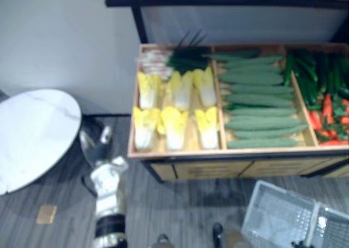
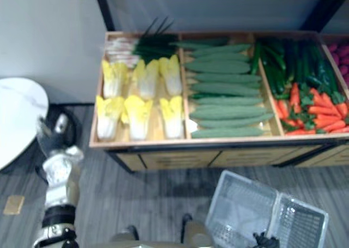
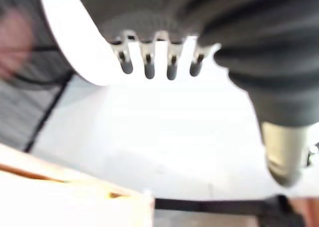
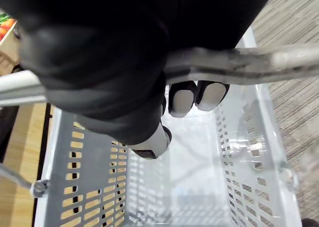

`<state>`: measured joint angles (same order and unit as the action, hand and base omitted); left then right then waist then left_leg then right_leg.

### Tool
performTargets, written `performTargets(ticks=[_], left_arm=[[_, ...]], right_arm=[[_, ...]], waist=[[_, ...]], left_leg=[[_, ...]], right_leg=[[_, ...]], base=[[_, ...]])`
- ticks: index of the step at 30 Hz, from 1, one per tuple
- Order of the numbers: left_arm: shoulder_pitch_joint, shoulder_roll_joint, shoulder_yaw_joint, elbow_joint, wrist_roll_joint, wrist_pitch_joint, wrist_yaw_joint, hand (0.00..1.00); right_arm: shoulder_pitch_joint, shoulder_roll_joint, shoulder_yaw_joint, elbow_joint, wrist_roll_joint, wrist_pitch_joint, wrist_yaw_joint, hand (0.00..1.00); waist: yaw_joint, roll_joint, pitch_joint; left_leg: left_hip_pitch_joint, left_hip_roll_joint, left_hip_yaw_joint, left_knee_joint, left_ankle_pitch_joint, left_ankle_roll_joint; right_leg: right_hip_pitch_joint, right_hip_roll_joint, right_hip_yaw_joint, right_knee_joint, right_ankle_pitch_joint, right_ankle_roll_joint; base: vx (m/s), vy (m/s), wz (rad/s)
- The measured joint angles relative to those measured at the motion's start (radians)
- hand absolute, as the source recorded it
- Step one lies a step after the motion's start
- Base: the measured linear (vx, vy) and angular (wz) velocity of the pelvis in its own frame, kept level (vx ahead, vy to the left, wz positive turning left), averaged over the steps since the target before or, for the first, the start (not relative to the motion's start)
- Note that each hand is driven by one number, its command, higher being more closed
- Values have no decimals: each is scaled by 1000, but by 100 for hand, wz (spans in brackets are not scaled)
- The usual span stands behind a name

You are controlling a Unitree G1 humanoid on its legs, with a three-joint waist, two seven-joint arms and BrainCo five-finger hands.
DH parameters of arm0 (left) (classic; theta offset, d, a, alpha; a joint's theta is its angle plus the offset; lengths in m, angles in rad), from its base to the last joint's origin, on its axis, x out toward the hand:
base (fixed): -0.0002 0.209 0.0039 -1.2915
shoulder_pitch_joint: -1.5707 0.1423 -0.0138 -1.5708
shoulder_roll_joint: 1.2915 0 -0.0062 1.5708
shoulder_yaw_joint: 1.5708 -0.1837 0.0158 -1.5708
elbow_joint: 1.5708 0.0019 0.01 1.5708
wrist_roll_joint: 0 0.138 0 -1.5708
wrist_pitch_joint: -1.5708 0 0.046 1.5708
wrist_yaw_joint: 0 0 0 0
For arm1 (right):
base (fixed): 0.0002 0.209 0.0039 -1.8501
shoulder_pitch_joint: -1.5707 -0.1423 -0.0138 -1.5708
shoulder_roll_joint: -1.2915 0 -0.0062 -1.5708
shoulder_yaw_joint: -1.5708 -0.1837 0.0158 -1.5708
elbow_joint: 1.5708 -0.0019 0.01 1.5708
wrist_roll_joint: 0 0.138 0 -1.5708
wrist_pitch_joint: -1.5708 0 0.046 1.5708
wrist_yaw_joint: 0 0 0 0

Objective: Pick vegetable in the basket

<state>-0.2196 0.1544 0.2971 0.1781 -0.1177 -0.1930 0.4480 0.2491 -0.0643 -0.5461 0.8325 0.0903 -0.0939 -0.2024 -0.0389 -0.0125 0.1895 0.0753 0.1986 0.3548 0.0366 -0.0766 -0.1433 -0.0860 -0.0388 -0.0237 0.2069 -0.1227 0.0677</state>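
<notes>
A wooden stand (image 1: 218,169) spans the far side, and a strip of grey striped floor (image 1: 180,204) lies open along its near edge. A round white table (image 1: 27,133) closes the left. The vegetables lie in the stand: cabbages (image 1: 174,122) left, cucumbers (image 1: 259,103) middle, carrots (image 2: 316,114) right. The grey basket (image 2: 240,204) hangs near right, with the right hand (image 4: 99,62) clenched round its handle (image 4: 259,62). The left hand (image 1: 98,140) hovers between table and stand, its fingers (image 3: 149,62) straight and released.

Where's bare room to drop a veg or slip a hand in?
The basket in the right hand is empty, all free. The round white table beside the left hand is bare. In the crate: thin wood gaps between cabbages; cucumbers, peppers and carrots packed tight.
</notes>
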Motion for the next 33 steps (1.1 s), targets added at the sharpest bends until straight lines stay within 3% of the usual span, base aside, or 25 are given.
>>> performTargets(ticks=[8, 13, 20, 25, 28, 33], left_arm=[[-109, -22, -216, -83, 171, 0, 23, 0], [-273, -51, -294, 101, 224, 56, 17, 0], [-445, -75, -258, 274, 258, 155, 62, 0], [-466, -99, -184, 279, 258, 179, 123, 0], [-467, -125, -167, 224, 261, 198, 187, 0], [-451, -151, -156, 64, 371, 194, 291, 0]], right_arm=[[-6, 16, 7, 49, -11, 20, -6, 100], [-48, 17, 58, 47, -17, 61, -17, 100], [-73, 27, 123, -62, -46, 62, -55, 100], [-81, 28, 124, -89, -47, 46, -75, 100], [-81, 30, 123, -89, -42, 35, -77, 100], [-74, 34, 123, -89, -30, 22, -80, 100]], waist=[[-34, 5, 4], [-66, 11, 43], [-69, -12, 122], [-64, -13, 127], [-57, -14, 131], [-38, -16, 153]], left_leg=[[-17, -30, 74, -18, 19, 17], [-60, -34, 135, -35, 31, 30], [-115, -34, 178, -33, 43, 38], [-128, -36, 181, -30, 44, 39], [-132, -38, 181, -30, 44, 39], [-142, -39, 178, -26, 44, 38]], right_leg=[[-42, -11, 68, -42, 52, 17], [-120, -8, 121, -59, 102, 22], [-177, -7, 148, -95, 155, 24], [-187, -10, 146, -98, 158, 26], [-187, -15, 137, -98, 158, 26], [-187, -23, 122, -98, 158, 26]], base=[[-17, 46, -23], [-79, 7, -37], [-64, -8, -12], [42, 7, 1], [44, 11, 7], [4, 2, 8]])
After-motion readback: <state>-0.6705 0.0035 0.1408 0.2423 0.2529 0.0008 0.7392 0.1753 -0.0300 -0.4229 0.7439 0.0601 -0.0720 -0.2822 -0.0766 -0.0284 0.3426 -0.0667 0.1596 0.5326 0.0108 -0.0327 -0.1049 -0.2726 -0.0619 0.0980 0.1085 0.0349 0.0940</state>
